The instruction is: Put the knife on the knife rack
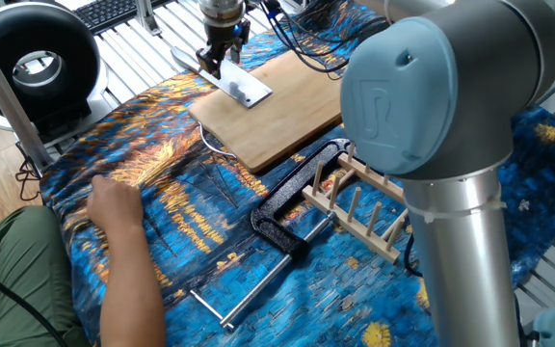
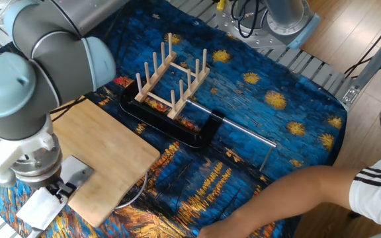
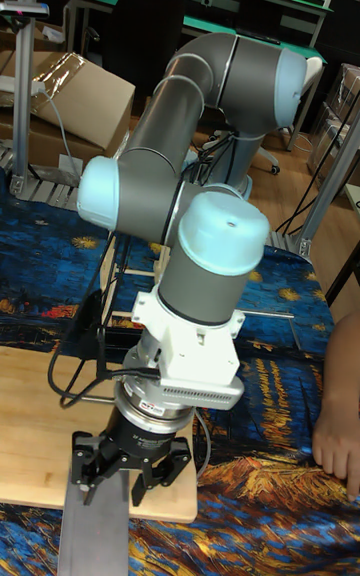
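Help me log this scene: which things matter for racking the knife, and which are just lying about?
For the job:
knife
knife rack
gripper

Lying about:
cutting board
black clamp
person's hand

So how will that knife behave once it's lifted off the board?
The knife looks like flat bare metal, so probably stiff and rather slippery. Its broad blade overhangs the cutting board, so it may tilt in the claw if gripped off-centre.
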### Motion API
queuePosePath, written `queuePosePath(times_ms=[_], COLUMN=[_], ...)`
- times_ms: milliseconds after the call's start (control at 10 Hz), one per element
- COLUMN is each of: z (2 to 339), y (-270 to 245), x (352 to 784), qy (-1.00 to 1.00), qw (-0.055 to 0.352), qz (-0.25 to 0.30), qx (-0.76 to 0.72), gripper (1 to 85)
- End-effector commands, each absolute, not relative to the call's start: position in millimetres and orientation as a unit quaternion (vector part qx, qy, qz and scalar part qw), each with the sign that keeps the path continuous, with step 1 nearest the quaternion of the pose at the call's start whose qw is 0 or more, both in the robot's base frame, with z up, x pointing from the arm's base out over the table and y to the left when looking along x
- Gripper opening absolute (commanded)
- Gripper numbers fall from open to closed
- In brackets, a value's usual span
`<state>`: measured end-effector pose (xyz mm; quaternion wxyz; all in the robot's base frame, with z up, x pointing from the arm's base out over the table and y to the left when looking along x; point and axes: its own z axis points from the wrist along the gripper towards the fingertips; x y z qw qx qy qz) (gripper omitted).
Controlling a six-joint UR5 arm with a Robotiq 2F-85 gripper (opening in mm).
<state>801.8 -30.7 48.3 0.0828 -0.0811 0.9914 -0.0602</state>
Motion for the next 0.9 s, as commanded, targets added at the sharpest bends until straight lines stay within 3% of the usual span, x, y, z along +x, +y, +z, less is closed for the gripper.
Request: queuePosePath(times_ms=[0,800], z=[48,16], y=[-10,-20], x=[808,829], qy=[0.991,0.983], qw=[0.073,0.101], qz=[-0.094,-0.134], qx=[-0.064,-0.073], gripper=[54.3,54.0])
